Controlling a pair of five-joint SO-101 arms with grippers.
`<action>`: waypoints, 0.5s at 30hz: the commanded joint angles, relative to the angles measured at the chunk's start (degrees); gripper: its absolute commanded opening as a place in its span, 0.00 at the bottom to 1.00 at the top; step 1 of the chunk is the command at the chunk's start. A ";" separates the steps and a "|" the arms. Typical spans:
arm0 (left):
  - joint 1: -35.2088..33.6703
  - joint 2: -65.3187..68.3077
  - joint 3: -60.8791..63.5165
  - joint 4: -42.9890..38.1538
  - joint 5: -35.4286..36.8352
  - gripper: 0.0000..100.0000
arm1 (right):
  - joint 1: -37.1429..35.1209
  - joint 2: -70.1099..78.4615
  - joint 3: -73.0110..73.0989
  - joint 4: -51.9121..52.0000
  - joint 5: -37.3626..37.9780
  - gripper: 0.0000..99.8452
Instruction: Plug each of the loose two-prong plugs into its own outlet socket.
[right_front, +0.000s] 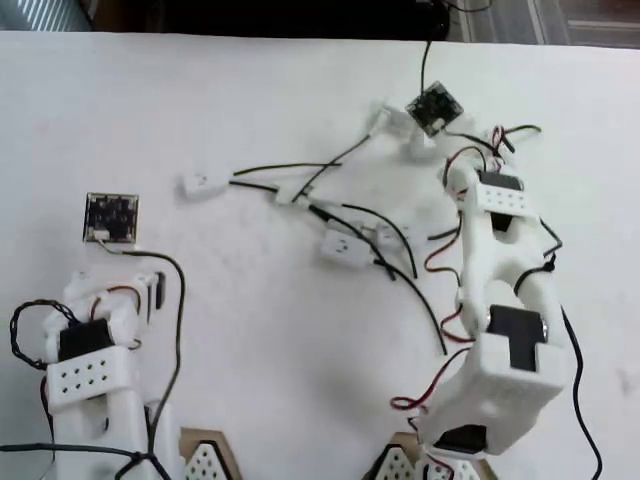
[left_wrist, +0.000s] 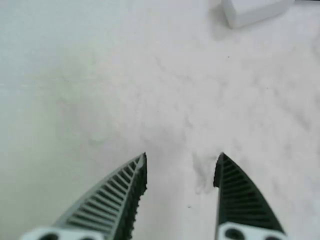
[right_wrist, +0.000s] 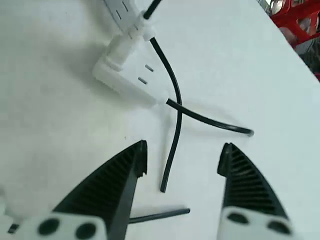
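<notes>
Both grippers stand released: the left gripper (left_wrist: 182, 157) hangs with its two ribbed fingers (left_wrist: 120, 192) spread over bare table, and the right gripper (right_wrist: 185, 145) is spread as wide, gripping nothing. We take the middle socket (right_front: 343, 246), a white block among the cords in the high view, as our mark. Largest is the one white table (right_front: 300, 380). Next we count two arms: the right arm (right_front: 500, 300) stands to the right of the middle socket and stretches up past it, while the left arm (right_front: 90, 375) sits folded well apart, to its lower left. We count two small dark circuit boards, one board (right_front: 434, 108) up and right of the middle socket and the other board (right_front: 110, 218) far to its left. White socket pieces number at least three: the middle socket, a second socket (right_front: 200, 185) up and left of it, and a small white piece (right_front: 290, 193) between those two. Several black cords (right_front: 275, 168) run around the middle socket. From the right wrist we see one outlet block (right_wrist: 132, 77) near the fingers, one pair of slots facing up, a white plug (right_wrist: 127, 40) touching its end, and two loose cord ends (right_wrist: 172, 85) crossing beside it. Whether that block is the middle socket we cannot tell.
</notes>
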 joint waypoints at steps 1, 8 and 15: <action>-0.31 -1.10 -0.09 -1.14 0.26 0.22 | -1.27 -9.45 -0.88 13.23 -9.32 0.21; -0.31 -1.10 -0.09 -1.05 0.26 0.22 | -5.58 -13.85 -0.88 27.30 -22.42 0.21; -0.31 -1.10 -0.09 -1.05 0.26 0.22 | -10.95 -16.40 -0.70 34.86 -29.27 0.21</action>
